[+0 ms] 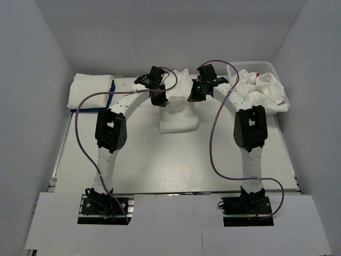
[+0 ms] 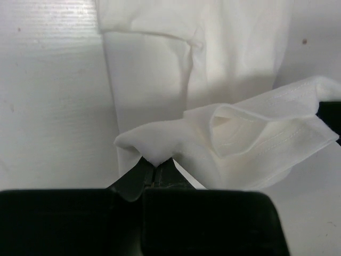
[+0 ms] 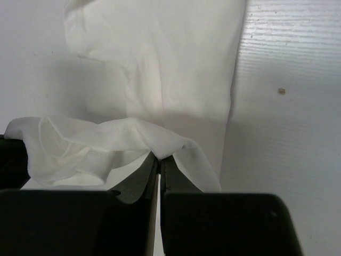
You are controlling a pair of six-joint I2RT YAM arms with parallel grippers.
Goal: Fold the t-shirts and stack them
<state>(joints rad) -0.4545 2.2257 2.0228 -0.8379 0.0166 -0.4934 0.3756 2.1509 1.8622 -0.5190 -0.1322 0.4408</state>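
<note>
White tabletop (image 1: pixel 176 165) runs under both my arms, with pale walls (image 1: pixel 48 64) on three sides. My left gripper (image 1: pixel 159 99) has its fingers pinched together on an edge of the white shirt (image 1: pixel 178 118). In my left wrist view the cloth puffs up right at the closed tips and a stitched hem curls off to the right. My right gripper (image 1: pixel 195 96) is clamped the same way on the same shirt. Its wrist view shows a crumpled fold of fabric draped over the meeting tips and trailing left. Between the two grippers the lifted edge hangs bunched. The rest of the shirt extends both ways from the grippers, towards the back wall and towards my bases.

At the far left sits a folded pile (image 1: pixel 90 88) of white cloth, with a blue shirt (image 1: pixel 110 100) showing at its near right edge. At the far right a white mesh basket (image 1: pixel 261 66) holds a loose heap of shirts (image 1: pixel 264 93), white with a trace of red print, spilling over its near rim.
</note>
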